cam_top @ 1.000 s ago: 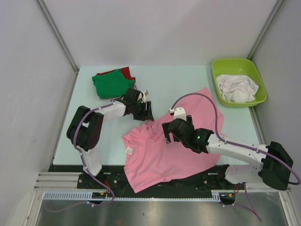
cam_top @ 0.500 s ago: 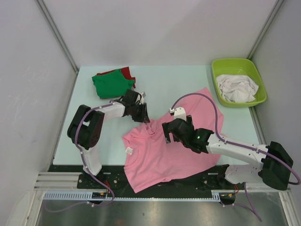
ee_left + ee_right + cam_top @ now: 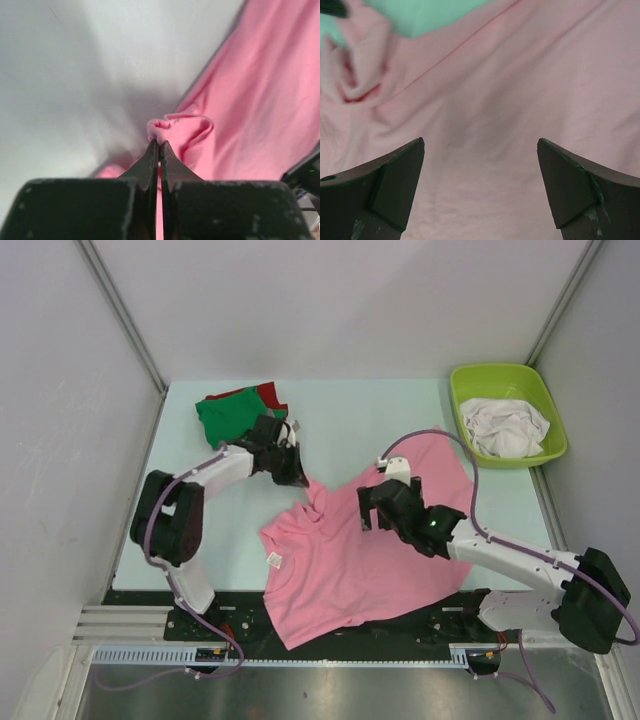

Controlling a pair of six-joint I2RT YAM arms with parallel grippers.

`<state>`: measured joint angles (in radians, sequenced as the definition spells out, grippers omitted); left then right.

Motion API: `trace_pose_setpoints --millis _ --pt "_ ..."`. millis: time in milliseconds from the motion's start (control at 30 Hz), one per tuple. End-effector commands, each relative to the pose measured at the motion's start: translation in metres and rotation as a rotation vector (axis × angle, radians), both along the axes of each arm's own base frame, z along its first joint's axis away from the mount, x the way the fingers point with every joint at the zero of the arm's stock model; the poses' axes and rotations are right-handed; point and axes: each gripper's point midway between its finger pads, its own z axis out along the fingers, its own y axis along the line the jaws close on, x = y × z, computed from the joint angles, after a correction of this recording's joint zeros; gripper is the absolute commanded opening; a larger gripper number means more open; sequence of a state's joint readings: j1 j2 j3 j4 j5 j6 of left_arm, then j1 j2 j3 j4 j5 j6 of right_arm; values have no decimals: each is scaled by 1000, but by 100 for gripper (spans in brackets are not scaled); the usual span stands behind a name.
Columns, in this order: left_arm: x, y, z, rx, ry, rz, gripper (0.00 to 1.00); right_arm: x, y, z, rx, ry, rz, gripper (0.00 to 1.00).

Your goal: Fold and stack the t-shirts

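Note:
A large pink t-shirt [image 3: 340, 560] lies spread across the table's near middle, with a small neck label [image 3: 272, 559] at its left edge. My left gripper [image 3: 298, 478] is shut on a bunched fold of its far left edge [image 3: 165, 125], which is pulled up into a peak. My right gripper [image 3: 372, 512] hangs open over the middle of the pink t-shirt [image 3: 520, 90], with nothing between its fingers. A folded green t-shirt [image 3: 235, 418] sits on a red one [image 3: 268, 392] at the back left.
A lime-green tub [image 3: 480, 375] at the back right holds crumpled white t-shirts [image 3: 510, 427]. The pale green table [image 3: 380, 410] shows between the stack and the tub. Grey walls close in on both sides, and the pink shirt's hem hangs over the near edge.
My left gripper has shut on the pink shirt's edge and drawn back towards the far left, pulling the fabric up. My right gripper has shifted a little towards the back right.

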<state>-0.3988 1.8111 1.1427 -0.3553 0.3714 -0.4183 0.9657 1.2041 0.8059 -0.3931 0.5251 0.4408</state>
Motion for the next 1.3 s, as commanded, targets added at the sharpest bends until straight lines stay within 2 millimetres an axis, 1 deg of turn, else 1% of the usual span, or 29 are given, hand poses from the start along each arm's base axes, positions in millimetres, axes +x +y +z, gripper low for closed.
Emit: trace_pose_setpoints --millis 0,33,67,100,167,200,233,267,300,333,367,400,433,467,500,567,633,667,700,733,767,833,867,933,967,1033,1067,1100,1267 --pt "40 23 139 -68 -274 45 4 39 -25 36 137 -66 -124 100" --pt "42 29 151 -52 -292 50 6 47 -27 43 165 -80 -136 100" --pt "51 36 172 -49 -334 62 9 54 -31 46 177 -84 -145 100" --pt "52 45 175 -12 -344 65 14 65 -38 54 202 -95 -173 100" --pt "64 59 193 -6 -383 90 18 80 -44 58 207 -104 -194 100" --pt "67 64 194 1 -386 95 20 90 -49 66 224 -116 -214 100" --pt "70 68 195 1 -384 101 20 99 -50 65 223 -113 -226 100" --pt "81 78 195 7 -386 123 20 105 -51 66 226 -115 -236 100" --pt "85 85 190 21 -371 135 20 110 -52 68 229 -120 -242 100" --pt "91 91 188 29 -368 150 20 122 -56 74 239 -135 -264 100" --pt "97 99 191 32 -374 172 20 129 -58 68 227 -127 -276 100" --pt "104 103 180 39 -352 181 20 135 -58 67 228 -123 -279 100" --pt "109 107 178 40 -346 191 20 145 -64 71 235 -130 -300 100" --pt "113 113 177 48 -344 207 20 152 -65 62 223 -108 -308 100" --pt "117 115 171 52 -333 218 20 156 -65 59 221 -96 -309 100" --pt "119 120 161 80 -319 239 20 165 -70 51 210 -79 -322 100" --pt "115 123 148 101 -285 251 26 169 -70 47 202 -73 -319 100" --pt "108 128 132 140 -254 267 31 170 -68 44 205 -67 -312 100" --pt "104 132 124 162 -236 279 40 171 -67 40 205 -59 -308 100" --pt "100 135 118 177 -224 287 43 172 -65 39 210 -58 -304 100" --pt "90 138 101 199 -183 293 45 172 -61 38 218 -50 -292 100" --pt "83 147 87 244 -153 323 50 173 -58 32 218 -37 -285 100" --pt "75 151 74 268 -121 333 51 172 -55 30 218 -31 -277 100" --pt "73 156 62 298 -106 350 54 171 -51 24 214 -18 -268 100" --pt "69 159 50 314 -79 355 55 170 -50 22 214 -10 -268 100" --pt "72 165 39 346 -79 381 60 170 -49 18 210 0 -265 100" --pt "71 167 29 356 -63 385 62 169 -48 18 213 3 -261 100" --pt "78 166 28 350 -87 388 63 169 -47 17 213 5 -256 100" --pt "93 167 17 357 -118 379 64 173 -46 23 217 -20 -239 100"
